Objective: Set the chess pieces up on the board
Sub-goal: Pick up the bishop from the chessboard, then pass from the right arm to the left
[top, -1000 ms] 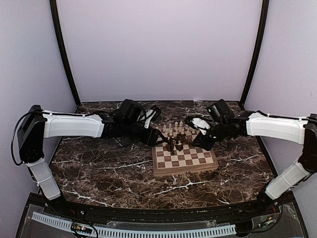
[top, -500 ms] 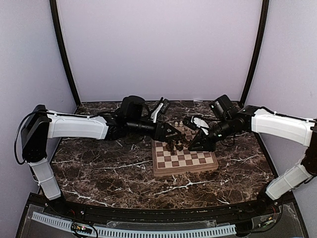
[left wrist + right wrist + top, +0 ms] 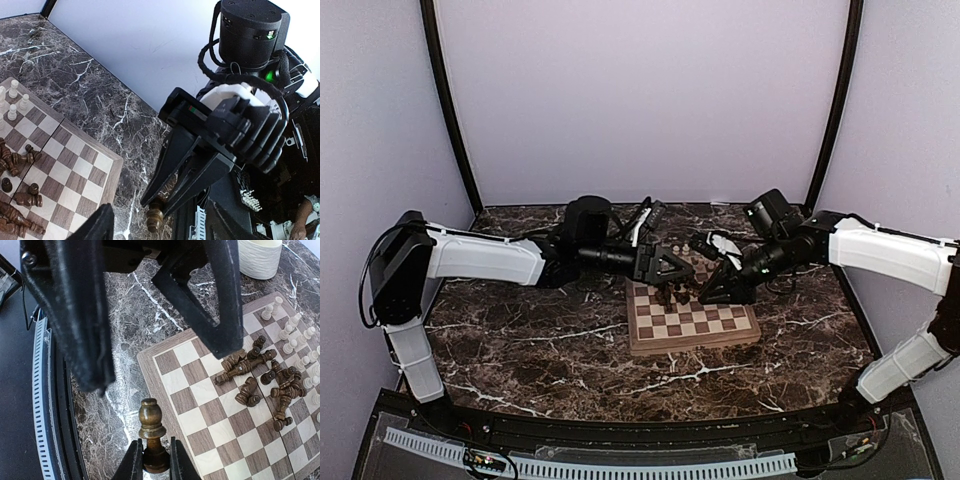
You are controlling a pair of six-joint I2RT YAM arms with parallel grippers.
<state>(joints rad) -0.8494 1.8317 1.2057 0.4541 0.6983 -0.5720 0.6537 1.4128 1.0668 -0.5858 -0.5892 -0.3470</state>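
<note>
Left hand (image 3: 672,272) swung in across the counter (image 3: 520,340) to the board (image 3: 692,347), fingers spread apart and empty. Right hand (image 3: 151,460) was clamped on a dark pawn (image 3: 151,422), upright over the board's rim. Dark pieces (image 3: 260,375) lay heaped mid-board, with white pieces (image 3: 295,340) standing beyond them. Handover step, I'd say: next, pass the pawn to the open left hand, then release.

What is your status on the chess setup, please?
Left gripper open, empty. Right gripper shut on dark pawn at board edge. Dark pieces heaped mid-board, unsorted. Left gripper close opposite right.
</note>
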